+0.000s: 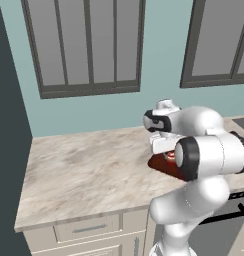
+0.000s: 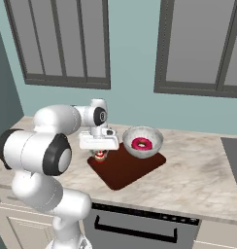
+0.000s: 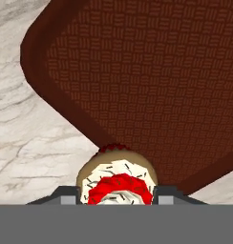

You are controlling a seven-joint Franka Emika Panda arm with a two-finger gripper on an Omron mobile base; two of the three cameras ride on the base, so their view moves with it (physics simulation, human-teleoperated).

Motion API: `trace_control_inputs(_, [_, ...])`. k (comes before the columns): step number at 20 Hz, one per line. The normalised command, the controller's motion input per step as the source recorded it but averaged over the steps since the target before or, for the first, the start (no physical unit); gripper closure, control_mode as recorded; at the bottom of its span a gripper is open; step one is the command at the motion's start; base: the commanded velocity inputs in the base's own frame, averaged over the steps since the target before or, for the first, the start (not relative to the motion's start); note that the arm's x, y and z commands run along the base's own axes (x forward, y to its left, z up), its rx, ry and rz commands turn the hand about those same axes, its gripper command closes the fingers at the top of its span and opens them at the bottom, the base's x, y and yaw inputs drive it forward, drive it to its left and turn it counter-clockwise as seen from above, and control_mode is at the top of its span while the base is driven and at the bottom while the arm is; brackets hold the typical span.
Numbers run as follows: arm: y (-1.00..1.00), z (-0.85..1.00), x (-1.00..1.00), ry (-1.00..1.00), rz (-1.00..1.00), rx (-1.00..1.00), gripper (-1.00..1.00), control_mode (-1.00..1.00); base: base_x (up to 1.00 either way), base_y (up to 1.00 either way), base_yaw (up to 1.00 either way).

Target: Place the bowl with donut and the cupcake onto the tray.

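Note:
The dark reddish-brown tray (image 2: 127, 172) lies on the marble counter. The pale bowl (image 2: 150, 136) stands on the tray's far right corner, and the pink-iced donut (image 2: 141, 143) lies inside it. My gripper (image 2: 99, 153) points down over the tray's left corner, shut on the tiny cupcake (image 2: 99, 157). In the hand view the cupcake (image 3: 119, 181) sits between my two fingertips (image 3: 69, 195), with the tray's (image 3: 147, 86) woven surface beyond it. In the left base view my own arm hides most of the tray (image 1: 161, 165).
The marble counter (image 1: 84, 170) stretches wide to the tray's left. A grey sink (image 2: 234, 151) lies at the far right, with an oven front (image 2: 140, 228) under the counter's edge. The wall and windows close off the back.

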Motion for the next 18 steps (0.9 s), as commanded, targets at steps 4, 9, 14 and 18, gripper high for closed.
trace_control_inputs(4, [-0.05, -0.17, 0.14, 0.0, 0.1, 0.0, 1.0, -1.0, 0.0, 0.0, 0.0])
trace_control_inputs(9, [-0.1, -0.21, 0.17, 0.0, 0.11, 0.0, 1.0, -1.0, 0.0, 0.0, 0.0])
trace_control_inputs(14, [-0.09, -0.19, 0.17, 0.0, 0.1, 0.0, 1.0, -1.0, 0.0, 0.0, 0.0])
trace_control_inputs(18, [-0.04, -0.2, 0.15, 0.0, 0.09, 0.0, 1.0, -1.0, 0.0, 0.0, 0.0])
